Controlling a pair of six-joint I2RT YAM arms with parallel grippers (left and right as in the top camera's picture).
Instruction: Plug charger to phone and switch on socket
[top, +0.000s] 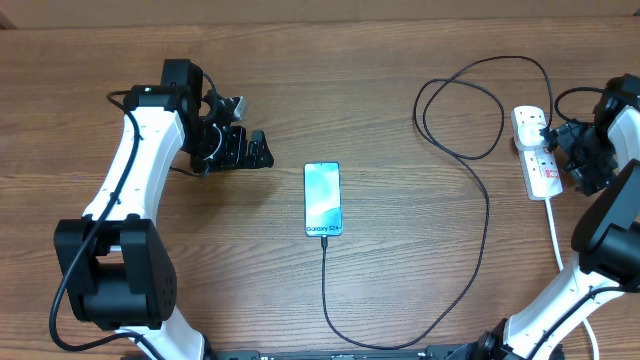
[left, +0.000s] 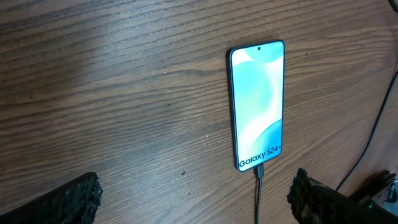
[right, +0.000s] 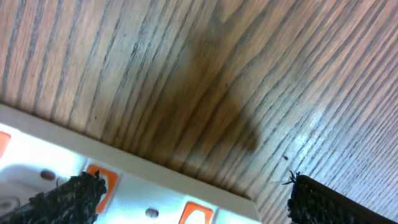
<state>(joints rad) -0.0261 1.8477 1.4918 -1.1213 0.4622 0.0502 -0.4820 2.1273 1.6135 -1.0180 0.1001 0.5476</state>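
The phone (top: 322, 199) lies flat mid-table, its light blue screen reading "Galaxy S24"; it also shows in the left wrist view (left: 258, 102). The thin black charger cable (top: 486, 215) is plugged into the phone's near end (left: 259, 182). It loops right and back to a white plug on the far end of the white socket strip (top: 537, 152). My left gripper (top: 250, 150) (left: 196, 198) is open and empty, left of the phone. My right gripper (top: 565, 148) (right: 199, 200) is open just over the strip's right side, above its orange-red switches (right: 194, 213).
The strip's thick white cord (top: 556, 232) runs toward the front edge on the right. The black cable forms a wide loop (top: 460, 110) between the phone and the strip. Bare wood table (top: 400, 120) lies around the phone.
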